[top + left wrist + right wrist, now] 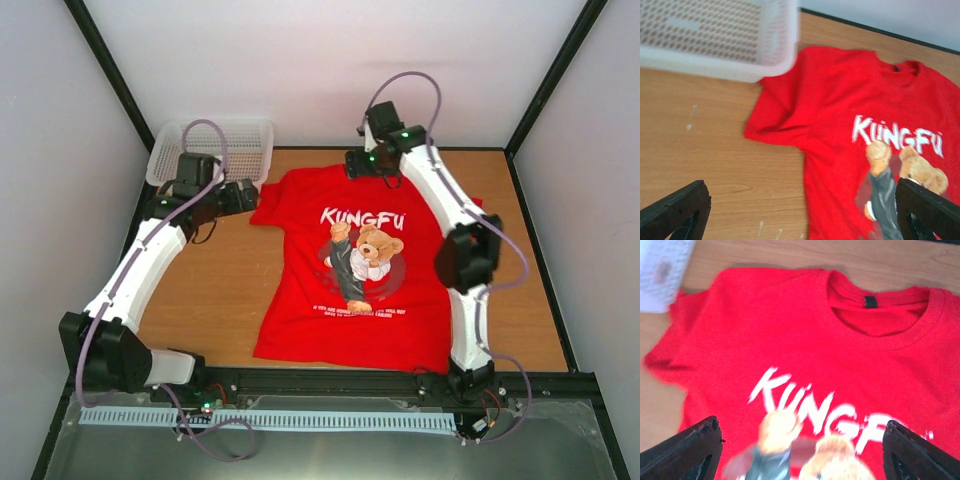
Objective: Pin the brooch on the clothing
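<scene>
T-shirt (pixel 300 305) flat on wooden table (pixel 215 300)

White arms (pixel 140 265), black joints (pixel 465 255), lilac cables (pixel 408 74)

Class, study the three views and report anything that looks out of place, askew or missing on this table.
The brooch shows in no view; the left gripper and right gripper are both open and empty. The red T-shirt lies flat, but its sleeve beside the white basket is rumpled.
</scene>
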Tool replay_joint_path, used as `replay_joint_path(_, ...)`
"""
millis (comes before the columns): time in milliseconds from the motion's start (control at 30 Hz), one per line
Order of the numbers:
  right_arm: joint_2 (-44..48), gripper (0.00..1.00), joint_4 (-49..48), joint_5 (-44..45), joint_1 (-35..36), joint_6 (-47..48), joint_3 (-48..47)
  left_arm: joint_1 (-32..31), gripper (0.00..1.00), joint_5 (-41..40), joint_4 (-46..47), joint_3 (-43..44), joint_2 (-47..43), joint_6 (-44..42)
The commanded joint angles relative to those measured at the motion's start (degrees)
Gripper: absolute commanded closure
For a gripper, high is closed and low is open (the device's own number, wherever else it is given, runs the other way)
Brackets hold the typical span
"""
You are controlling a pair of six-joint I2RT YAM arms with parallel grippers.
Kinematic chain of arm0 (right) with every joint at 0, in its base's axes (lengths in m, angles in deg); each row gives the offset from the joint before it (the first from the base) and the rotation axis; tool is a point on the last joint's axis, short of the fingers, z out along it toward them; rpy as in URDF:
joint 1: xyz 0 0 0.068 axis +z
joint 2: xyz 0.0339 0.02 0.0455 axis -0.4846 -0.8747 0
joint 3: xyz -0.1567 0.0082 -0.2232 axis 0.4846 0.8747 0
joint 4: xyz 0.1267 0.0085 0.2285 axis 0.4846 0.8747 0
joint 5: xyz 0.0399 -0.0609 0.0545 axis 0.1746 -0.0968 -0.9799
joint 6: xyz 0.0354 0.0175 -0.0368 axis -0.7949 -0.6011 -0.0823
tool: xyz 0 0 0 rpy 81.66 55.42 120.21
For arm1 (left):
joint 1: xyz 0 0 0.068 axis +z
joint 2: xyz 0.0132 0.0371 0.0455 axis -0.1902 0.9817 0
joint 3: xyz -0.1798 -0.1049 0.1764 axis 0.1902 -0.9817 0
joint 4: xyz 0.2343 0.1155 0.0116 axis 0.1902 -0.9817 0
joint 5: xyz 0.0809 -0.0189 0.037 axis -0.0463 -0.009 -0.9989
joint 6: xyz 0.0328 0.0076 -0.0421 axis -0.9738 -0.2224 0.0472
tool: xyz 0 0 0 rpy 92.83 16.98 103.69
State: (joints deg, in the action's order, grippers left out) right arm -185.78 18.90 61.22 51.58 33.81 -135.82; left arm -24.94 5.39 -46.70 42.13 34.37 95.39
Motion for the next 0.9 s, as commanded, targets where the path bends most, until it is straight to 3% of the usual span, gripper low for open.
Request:
replay_joint_path(0,17.42,0.15,-2.63,-7.60,1.52,2.07,16.07,8.33,0.00,5.09,2.97,-4.05,-1.60,7.72)
replay_joint_path(167,27.92,0.15,-5.26,-11.49,1.75,1.20,29.38,17.81,0.00,5.26,3.25,-9.36,-2.60,13.88)
replay_joint_path(333,32.01,0.15,-7.03,-15.82,1.76,1.04,37.80,21.85,0.00,-3.49,2.57,-11.92,0.12,17.72)
replay_joint_path(633,33.88,0.10,-6.83,-17.30,1.77,2.48,38.40,25.65,0.00,-5.17,3.26,-13.81,6.26,21.09)
replay_joint_path(867,35.07,0.10,-7.63,-15.91,1.76,3.60,39.24,26.39,0.00,-4.88,6.12,-14.08,10.36,19.11)
